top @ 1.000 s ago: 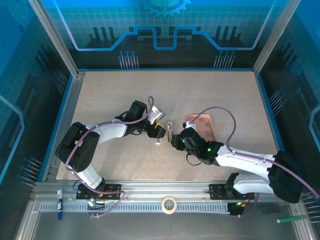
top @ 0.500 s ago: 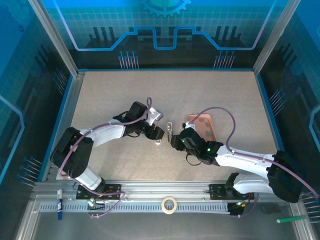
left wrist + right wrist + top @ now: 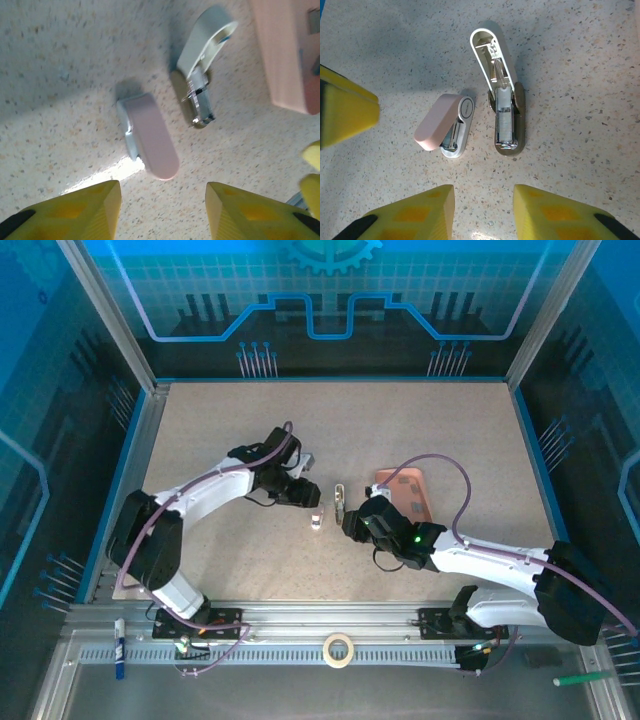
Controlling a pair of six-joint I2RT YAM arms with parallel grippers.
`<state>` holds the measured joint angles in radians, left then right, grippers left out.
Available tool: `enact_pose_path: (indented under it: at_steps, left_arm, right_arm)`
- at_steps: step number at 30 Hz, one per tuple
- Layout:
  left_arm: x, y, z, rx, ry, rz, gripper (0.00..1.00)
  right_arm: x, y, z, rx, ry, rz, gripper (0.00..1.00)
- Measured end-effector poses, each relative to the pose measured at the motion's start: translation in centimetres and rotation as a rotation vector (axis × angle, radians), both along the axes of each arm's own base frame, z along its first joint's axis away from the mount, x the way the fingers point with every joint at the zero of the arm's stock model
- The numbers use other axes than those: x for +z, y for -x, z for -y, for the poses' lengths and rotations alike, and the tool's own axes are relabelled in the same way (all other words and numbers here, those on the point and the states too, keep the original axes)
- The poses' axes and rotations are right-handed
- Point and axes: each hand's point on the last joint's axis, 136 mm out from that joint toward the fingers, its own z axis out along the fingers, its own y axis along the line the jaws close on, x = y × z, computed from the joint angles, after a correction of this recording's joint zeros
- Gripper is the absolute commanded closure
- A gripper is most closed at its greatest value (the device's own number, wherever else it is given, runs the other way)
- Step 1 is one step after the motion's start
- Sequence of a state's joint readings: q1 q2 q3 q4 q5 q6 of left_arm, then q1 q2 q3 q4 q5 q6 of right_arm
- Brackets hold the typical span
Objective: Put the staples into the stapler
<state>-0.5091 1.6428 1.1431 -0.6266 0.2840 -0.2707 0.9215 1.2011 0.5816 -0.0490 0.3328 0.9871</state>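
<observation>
Stapler (image 3: 506, 120) seen lying on speckled table (image 3: 450, 420), white lid (image 3: 492, 47) swung open, olive base, metal magazine exposed. Staples (image 3: 400, 483) seen as tiny dark grey strips in salmon-pink tray (image 3: 425, 490), just right of stapler. Pink mini stapler (image 3: 442, 122) laid just beside it. Left gripper (image 3: 162, 200) fingers spread, empty. Right gripper (image 3: 484, 212) likewise spread, empty, near stapler.

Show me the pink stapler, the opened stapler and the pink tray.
pink mini stapler (image 3: 438, 126): right wrist view, on its pink top.
opened stapler (image 3: 506, 120): right wrist view, on its metal channel.
salmon-pink tray (image 3: 284, 55): left wrist view, on its wall.
</observation>
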Motion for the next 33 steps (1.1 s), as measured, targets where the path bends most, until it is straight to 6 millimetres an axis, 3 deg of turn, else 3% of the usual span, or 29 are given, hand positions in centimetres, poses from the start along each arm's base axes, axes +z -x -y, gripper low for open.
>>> enact_pose_path:
  at_steps: [8,33]
  left_arm:
    - [-3.6,1.0,0.1,0.023,-0.032,-0.155,0.51]
    - [-5.9,1.2,0.7,-0.010,-0.027,-0.209,0.59]
  right_arm:
    - [-0.3,-0.1,0.4,-0.010,0.012,-0.009,0.64]
    - [-0.1,-0.5,0.9,-0.028,0.009,-0.008,0.64]
